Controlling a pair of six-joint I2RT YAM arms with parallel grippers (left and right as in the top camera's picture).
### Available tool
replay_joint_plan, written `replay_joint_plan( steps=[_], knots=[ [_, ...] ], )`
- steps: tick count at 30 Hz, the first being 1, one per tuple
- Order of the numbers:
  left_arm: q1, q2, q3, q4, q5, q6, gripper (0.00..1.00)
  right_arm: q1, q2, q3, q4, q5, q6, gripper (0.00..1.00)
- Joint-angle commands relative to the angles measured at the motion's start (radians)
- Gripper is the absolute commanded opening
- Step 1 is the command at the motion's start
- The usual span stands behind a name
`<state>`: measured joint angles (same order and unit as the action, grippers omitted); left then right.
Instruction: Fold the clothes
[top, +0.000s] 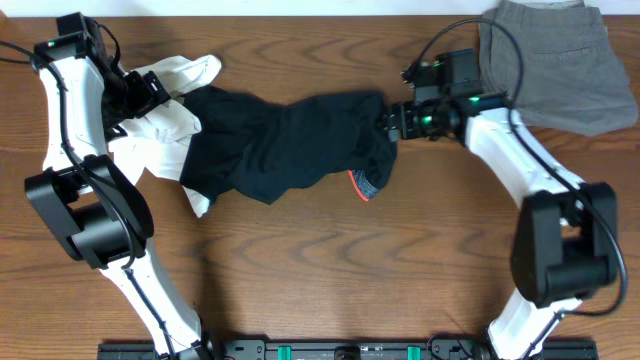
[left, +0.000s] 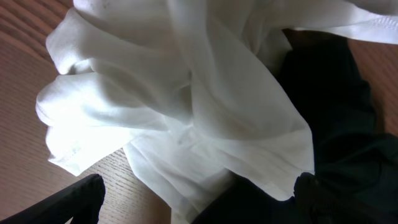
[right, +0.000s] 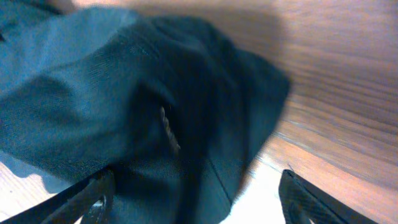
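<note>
Left tool (left: 199, 186) spread wide, right tool (right: 196, 180) likewise; arms bent inward

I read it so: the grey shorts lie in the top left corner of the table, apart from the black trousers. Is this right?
No. The overhead view shows the grey shorts in the top right corner, not the left; they do lie apart from the black trousers.

White T-shirt (top: 165, 125): near part hidden under black trousers (top: 280, 140).
Grey shorts (top: 560, 60): top cut off, worktop's far right corner.
Right tool (top: 388, 122): fingertips above trousers' edge, overhead.
</note>
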<state>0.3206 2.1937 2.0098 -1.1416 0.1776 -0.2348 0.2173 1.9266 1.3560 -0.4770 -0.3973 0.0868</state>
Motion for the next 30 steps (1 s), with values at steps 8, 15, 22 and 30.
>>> replay_joint_plan(
  steps=[8, 15, 22, 30],
  knots=[
    [0.005, -0.021, 0.006, 0.014, -0.01, 0.016, 0.98, 0.09, 0.036, 0.014, 0.077, -0.029, 0.014, 0.23],
    [0.005, -0.021, 0.005, 0.024, -0.01, 0.016, 0.98, 0.078, -0.052, 0.024, 0.059, -0.014, -0.014, 0.01],
    [0.005, -0.021, 0.005, 0.026, -0.01, 0.016, 0.98, 0.074, -0.261, 0.056, -0.037, 0.139, -0.053, 0.01],
    [0.005, -0.021, 0.005, 0.026, -0.01, 0.016, 0.98, 0.029, -0.449, 0.057, -0.153, 0.252, -0.058, 0.01]
  ],
)
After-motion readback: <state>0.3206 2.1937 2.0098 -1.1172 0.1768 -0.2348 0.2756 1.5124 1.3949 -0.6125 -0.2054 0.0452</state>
